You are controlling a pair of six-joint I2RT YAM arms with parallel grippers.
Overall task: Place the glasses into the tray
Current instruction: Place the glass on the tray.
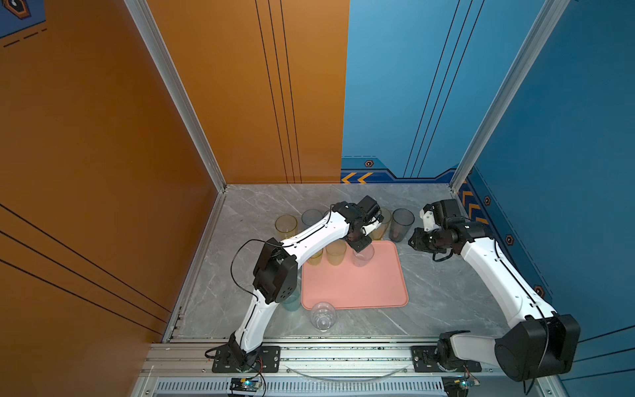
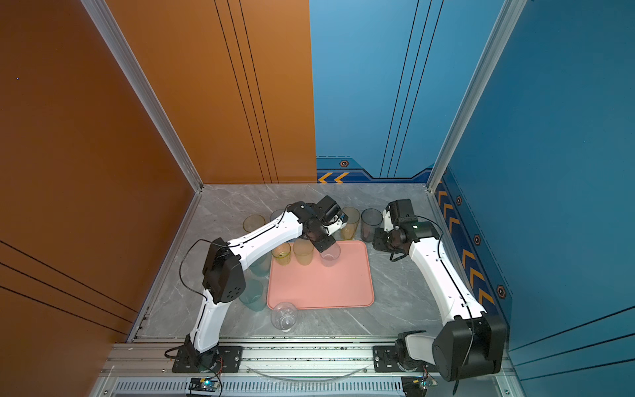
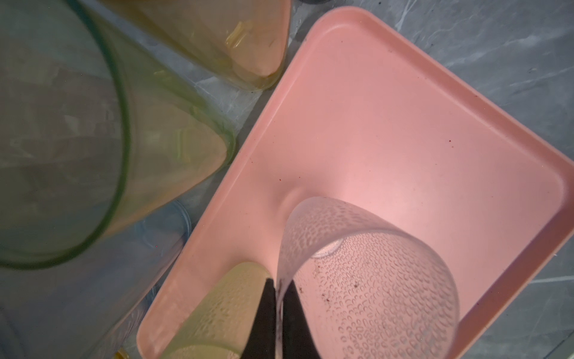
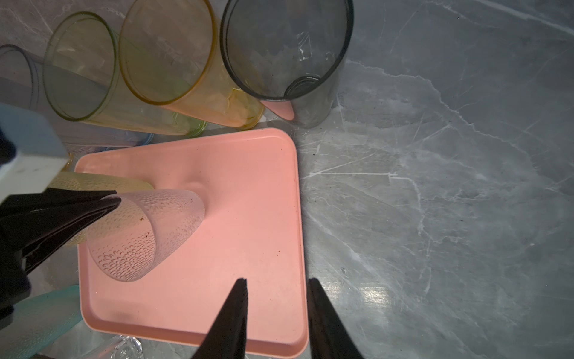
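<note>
The salmon-pink tray [image 1: 354,285] [image 4: 233,186] lies mid-table. My left gripper [image 1: 359,244] [image 3: 277,281] is shut on the rim of a clear dimpled tumbler [image 1: 363,257] [image 3: 366,279] [image 4: 139,230], one finger inside and one outside. That tumbler is upright, with its base down on the tray near the far edge. Beside it in the tray stand two short yellow tumblers [image 1: 335,252] [image 1: 314,257]. My right gripper [image 1: 414,242] [image 4: 278,281] hovers open above the tray's right edge, holding nothing.
Behind the tray stand tall tumblers: yellow [image 1: 286,227], pale grey [image 1: 311,217], yellow [image 1: 381,223] and dark grey [image 1: 402,225]. A teal one [image 2: 252,294] stands left of the tray under my left arm. A clear glass [image 1: 323,316] sits at the tray's front edge.
</note>
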